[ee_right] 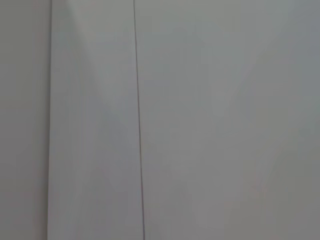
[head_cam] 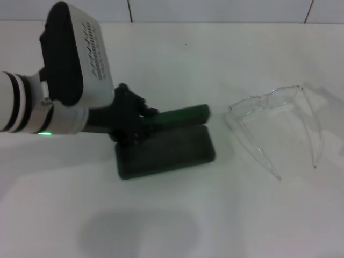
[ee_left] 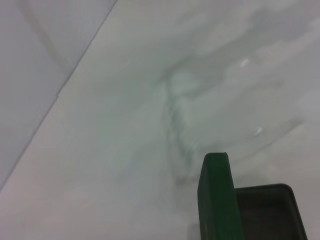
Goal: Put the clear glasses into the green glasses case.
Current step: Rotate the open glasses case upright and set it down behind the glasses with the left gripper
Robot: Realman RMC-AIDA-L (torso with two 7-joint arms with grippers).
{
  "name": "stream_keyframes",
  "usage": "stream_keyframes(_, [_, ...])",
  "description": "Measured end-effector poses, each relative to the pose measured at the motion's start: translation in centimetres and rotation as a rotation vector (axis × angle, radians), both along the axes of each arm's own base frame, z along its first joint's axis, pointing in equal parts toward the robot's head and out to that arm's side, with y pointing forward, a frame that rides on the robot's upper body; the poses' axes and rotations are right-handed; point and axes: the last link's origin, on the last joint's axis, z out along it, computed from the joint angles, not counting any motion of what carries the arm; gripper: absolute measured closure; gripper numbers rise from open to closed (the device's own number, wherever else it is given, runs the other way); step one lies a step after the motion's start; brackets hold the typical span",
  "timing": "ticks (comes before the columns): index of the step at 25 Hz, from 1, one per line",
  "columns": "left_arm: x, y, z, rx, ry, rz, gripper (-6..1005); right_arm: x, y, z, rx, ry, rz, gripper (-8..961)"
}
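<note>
The green glasses case [head_cam: 166, 153] is held open above the table, left of its middle, dark lining up, with its green lid [head_cam: 181, 115] standing on edge behind the base. My left gripper [head_cam: 140, 119] is at the lid's left end, its black fingers closed around that edge. The left wrist view shows the lid [ee_left: 216, 197] edge-on beside the dark base [ee_left: 267, 212]. The clear glasses [head_cam: 266, 102] rest on the table to the right of the case, apart from it, with both temple arms unfolded and pointing toward the near edge. My right gripper is out of view.
The white table [head_cam: 177, 215] meets a tiled wall [head_cam: 215, 9] at the back. A soft shadow [head_cam: 137, 231] lies on the table near the front. The right wrist view shows only a pale surface with a seam [ee_right: 139, 125].
</note>
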Motion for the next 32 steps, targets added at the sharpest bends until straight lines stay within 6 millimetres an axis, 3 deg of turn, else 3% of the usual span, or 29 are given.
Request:
stream_keyframes(7, [0.9, 0.0, -0.6, -0.027, -0.011, -0.077, 786, 0.0, 0.0, 0.0, 0.003, -0.002, 0.004, 377])
stream_keyframes(18, [0.9, 0.9, -3.4, -0.047, 0.096, -0.128, 787, 0.9, -1.0, -0.2, 0.002, 0.000, -0.026, 382])
stream_keyframes(32, [2.8, 2.0, -5.0, -0.022, 0.077, -0.177, 788, 1.2, -1.4, -0.4, 0.014, -0.012, -0.032, 388])
